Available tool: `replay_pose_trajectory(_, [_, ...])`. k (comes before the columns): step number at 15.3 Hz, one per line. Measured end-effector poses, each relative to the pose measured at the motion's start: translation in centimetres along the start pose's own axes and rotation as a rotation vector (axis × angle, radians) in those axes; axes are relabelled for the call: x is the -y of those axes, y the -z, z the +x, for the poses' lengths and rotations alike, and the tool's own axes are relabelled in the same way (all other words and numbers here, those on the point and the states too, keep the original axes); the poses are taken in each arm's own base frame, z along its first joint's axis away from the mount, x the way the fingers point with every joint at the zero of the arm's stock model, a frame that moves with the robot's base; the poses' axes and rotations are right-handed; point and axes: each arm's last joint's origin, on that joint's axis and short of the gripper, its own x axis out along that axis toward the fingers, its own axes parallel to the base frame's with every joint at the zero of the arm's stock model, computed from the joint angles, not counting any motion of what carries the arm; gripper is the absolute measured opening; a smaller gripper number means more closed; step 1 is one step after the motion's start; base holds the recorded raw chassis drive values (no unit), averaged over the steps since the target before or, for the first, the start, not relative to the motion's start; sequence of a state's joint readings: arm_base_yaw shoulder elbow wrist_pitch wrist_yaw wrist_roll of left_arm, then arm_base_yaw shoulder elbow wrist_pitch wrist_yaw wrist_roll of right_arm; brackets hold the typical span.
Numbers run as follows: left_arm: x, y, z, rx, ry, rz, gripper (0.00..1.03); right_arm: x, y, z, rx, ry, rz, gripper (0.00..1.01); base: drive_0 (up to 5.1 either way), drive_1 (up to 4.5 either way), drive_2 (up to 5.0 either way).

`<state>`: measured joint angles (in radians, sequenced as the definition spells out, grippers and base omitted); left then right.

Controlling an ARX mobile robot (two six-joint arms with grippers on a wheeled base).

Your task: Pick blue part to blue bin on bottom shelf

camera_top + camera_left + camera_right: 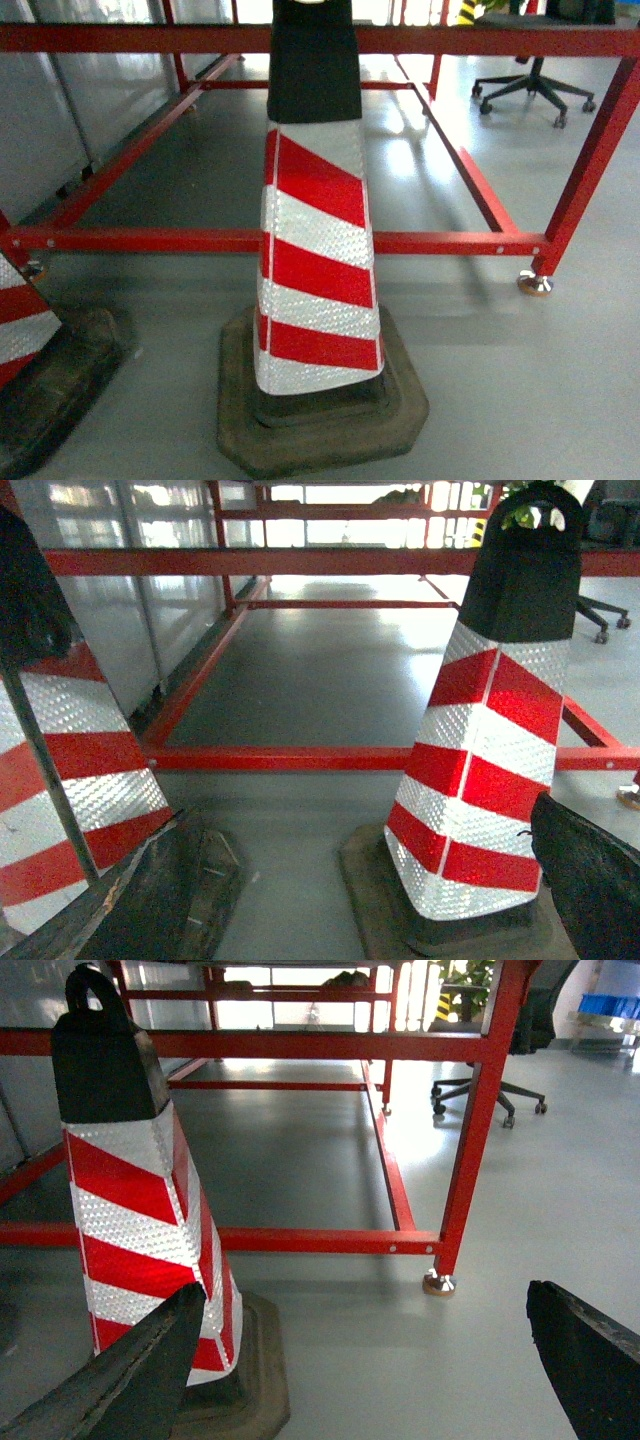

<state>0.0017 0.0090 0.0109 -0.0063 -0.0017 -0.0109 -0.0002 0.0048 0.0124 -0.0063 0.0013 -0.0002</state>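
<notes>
Our right tool [370, 1360] shows in its wrist view as two dark fingers [130, 1380] spread far apart at the lower corners, released and grasping nothing, with bare grey floor [360, 1340] between them. Just beyond its left finger stands a traffic cone [140, 1230], red and white striped with a black top and a dark base. Farther ahead of that tool runs a red metal frame [330, 1240], its low rail crossing the view and one upright post ending in a small round foot [438, 1283] on the floor. Well beyond the frame and to the right is an office chair [490, 1095] on castors.

Our left tool [340, 900] also shows two dark fingers [595, 875] set wide apart at the bottom corners of its own view, released, nothing held. The same striped cone stands just ahead of its right finger; a second cone [70, 770] stands close by its left finger. The red frame lies past both.

In the head view neither tool appears; the cone fills the middle, with the frame behind it.

We cannot find the blue part or the bottom shelf in any of the three views.
</notes>
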Motion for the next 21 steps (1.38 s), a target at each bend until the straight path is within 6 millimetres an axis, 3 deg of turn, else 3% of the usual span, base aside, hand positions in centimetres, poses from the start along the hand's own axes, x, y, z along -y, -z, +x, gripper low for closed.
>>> replay_pose_trajectory(21, [0.0,-0.05,0.0,0.005,0.0,0.011,0.98,0.0,-0.04,0.0,0.005,-0.001,0.0,0.98,0.0,0.0,0.0])
